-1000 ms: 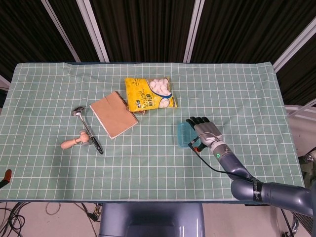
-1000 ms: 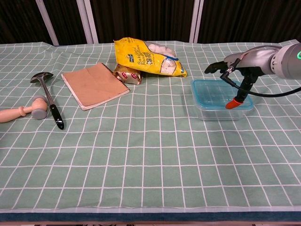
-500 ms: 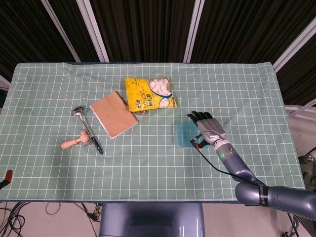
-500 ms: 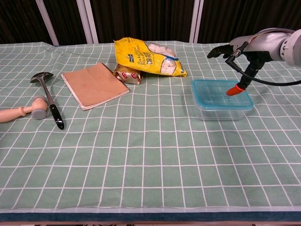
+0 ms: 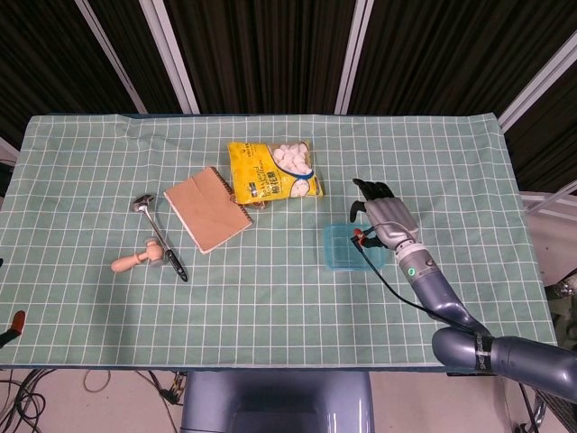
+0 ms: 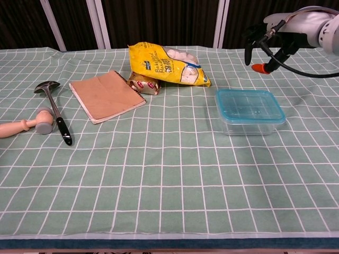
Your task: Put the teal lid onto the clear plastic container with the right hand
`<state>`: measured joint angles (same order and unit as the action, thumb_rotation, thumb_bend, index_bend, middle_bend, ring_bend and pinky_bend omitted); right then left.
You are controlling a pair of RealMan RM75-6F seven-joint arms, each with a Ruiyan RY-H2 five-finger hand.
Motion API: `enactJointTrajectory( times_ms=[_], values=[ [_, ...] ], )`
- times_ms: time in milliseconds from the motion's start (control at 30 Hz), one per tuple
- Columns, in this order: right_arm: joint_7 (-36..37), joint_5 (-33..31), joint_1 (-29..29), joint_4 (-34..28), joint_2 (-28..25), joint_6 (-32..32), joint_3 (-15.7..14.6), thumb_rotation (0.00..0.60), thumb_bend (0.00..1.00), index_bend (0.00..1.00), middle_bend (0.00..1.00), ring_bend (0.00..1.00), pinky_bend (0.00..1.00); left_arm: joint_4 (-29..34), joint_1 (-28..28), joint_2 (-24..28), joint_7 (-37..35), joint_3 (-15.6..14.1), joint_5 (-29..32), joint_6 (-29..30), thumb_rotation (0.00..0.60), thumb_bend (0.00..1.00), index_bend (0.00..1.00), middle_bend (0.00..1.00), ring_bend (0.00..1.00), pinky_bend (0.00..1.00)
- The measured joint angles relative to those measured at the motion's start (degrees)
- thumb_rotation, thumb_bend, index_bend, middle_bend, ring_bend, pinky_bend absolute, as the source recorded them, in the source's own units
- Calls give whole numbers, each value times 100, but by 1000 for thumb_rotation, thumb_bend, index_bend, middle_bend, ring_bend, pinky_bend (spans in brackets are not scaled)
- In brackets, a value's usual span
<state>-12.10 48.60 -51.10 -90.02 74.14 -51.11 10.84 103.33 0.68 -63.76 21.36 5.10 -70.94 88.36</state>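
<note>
The teal lid (image 6: 249,103) lies flat on the clear plastic container (image 6: 250,125), right of the table's middle. In the head view the lid (image 5: 341,245) covers the whole box. My right hand (image 6: 279,29) hangs in the air above and behind the container, apart from it. Its fingers are half curled and hold nothing, and its orange thumb tip (image 6: 259,67) points left. In the head view the right hand (image 5: 388,219) sits just right of the lid. Of my left hand only an orange-tipped bit (image 5: 11,320) shows at the lower left edge.
A yellow bag of white sweets (image 6: 167,64) lies behind and left of the container, over a small wrapped packet (image 6: 142,83). Further left are a brown notebook (image 6: 106,95), a metal ladle (image 6: 52,103) and a wooden-handled mallet (image 6: 26,125). Green checked cloth (image 6: 169,180) covers the table.
My right hand has lifted off the lid and drawn up and back from the container. The lid stays seated on the container.
</note>
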Motion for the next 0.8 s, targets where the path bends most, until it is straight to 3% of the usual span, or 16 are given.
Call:
enactJointTrajectory(
  times_ms=[367, 800],
  values=[
    [212, -95, -46, 630, 166, 363, 147, 600, 510, 539, 0, 0, 0, 2, 24, -31, 68, 19, 75, -12, 600, 326, 59, 0, 0, 0],
    [41, -202, 14, 619, 142, 488, 62, 600, 511, 580, 0, 0, 0, -5, 46, -33, 94, 6, 89, -37, 600, 326, 59, 0, 0, 0]
  ],
)
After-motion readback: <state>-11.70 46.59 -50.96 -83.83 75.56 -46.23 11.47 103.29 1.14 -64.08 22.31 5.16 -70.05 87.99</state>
